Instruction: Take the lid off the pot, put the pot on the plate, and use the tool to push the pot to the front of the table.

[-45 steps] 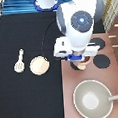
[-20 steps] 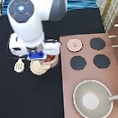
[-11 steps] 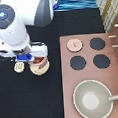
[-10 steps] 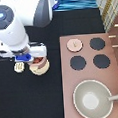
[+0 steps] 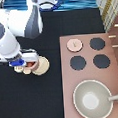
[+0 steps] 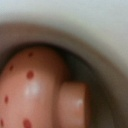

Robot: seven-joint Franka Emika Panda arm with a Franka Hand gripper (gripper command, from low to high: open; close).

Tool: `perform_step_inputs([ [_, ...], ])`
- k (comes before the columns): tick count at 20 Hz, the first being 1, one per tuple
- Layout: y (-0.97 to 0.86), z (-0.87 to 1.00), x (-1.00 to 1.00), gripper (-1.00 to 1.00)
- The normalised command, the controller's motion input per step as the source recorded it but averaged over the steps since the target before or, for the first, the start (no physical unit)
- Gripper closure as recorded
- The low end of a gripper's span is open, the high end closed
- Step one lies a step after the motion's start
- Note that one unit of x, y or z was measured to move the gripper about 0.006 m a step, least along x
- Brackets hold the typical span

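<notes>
The pale pink lid (image 5: 74, 44) lies on the stove's back-left burner, away from the pot. Above the black table (image 5: 27, 102), the pink-tan pot (image 5: 31, 63) is held over the left part of the cream-yellow plate (image 5: 43, 66). My gripper (image 5: 21, 63) holds the pot at its left side, its blue block showing under the white arm. A bit of the cream-white tool (image 5: 18, 69) peeks out under the hand; the rest is hidden. The wrist view shows the pot (image 6: 30, 90) with red-dotted contents and a side tab, close up, ringed by the pot's own wall.
The pinkish-brown stove counter (image 5: 116, 76) fills the exterior view's right, with three uncovered black burners (image 5: 97, 43). The large grey-beige sink (image 5: 92, 99) with its tap stands at the bottom right. The white arm covers the table's upper left.
The arm swung from the stove to the plate at the left, and the pot is now held over the plate. Over the last half second the hand has moved a short way.
</notes>
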Motion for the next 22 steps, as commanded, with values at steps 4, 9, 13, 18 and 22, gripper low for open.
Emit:
perform_step_inputs([
  [4,0.08,-0.44,-0.16,1.0],
  [9,0.11,-0.46,-0.26,1.0],
  [13,0.16,-0.42,-0.34,1.0],
  [18,0.23,-0.25,-0.68,1.0],
  [22,0.22,-0.11,-0.92,1.0],
])
